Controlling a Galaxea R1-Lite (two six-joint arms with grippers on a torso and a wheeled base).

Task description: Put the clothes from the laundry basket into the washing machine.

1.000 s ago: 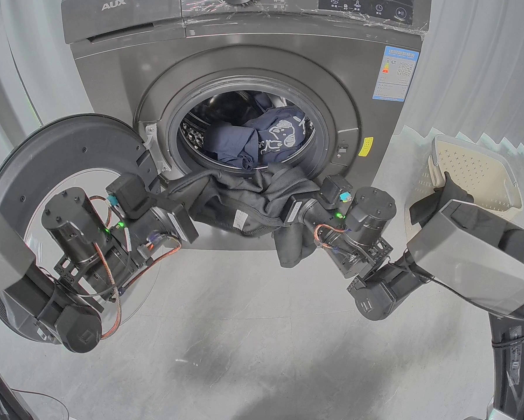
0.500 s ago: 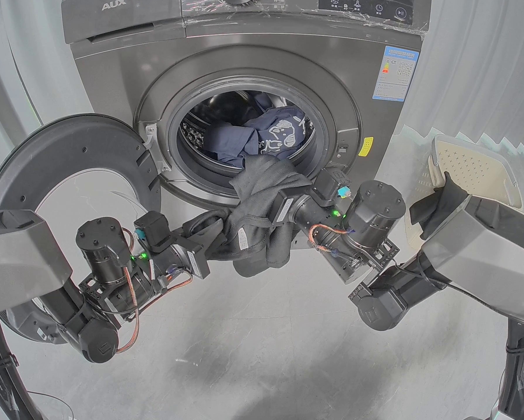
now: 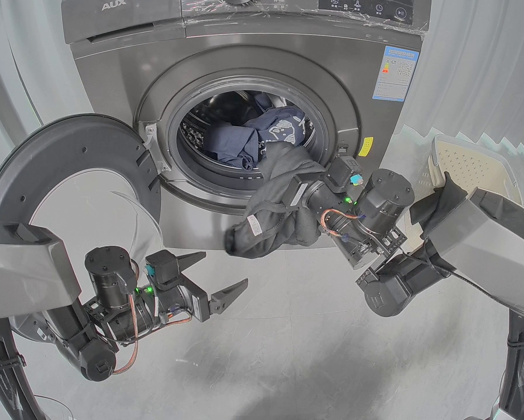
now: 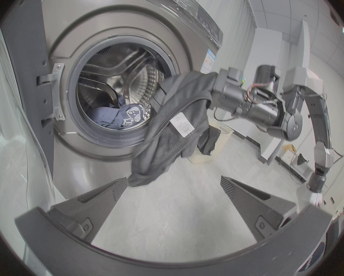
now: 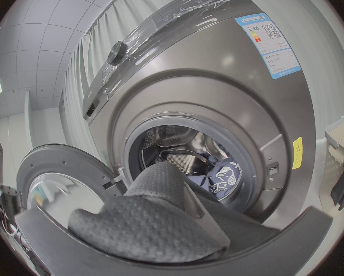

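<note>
A grey front-loading washing machine (image 3: 238,53) stands with its round door (image 3: 69,164) swung open to the left. Dark blue clothes (image 3: 256,135) lie in the drum (image 4: 114,92). My right gripper (image 3: 294,191) is shut on a black garment (image 3: 270,211) that hangs just below the drum's lower right rim; the same garment (image 4: 172,131) has a white label and covers the fingers (image 5: 152,215) in the right wrist view. My left gripper (image 3: 212,278) is open and holds nothing, low over the floor below the drum; its fingertips (image 4: 114,184) show spread apart.
A cream laundry basket (image 3: 477,173) stands on the floor to the right of the machine, with a dark cloth (image 3: 440,202) draped over its near rim. Grey floor (image 3: 262,333) lies open in front of the machine. Pale curtains hang behind.
My left gripper let go of the black garment, opened and dropped down and back from the drum. The right gripper lifted the garment up toward the drum's rim.
</note>
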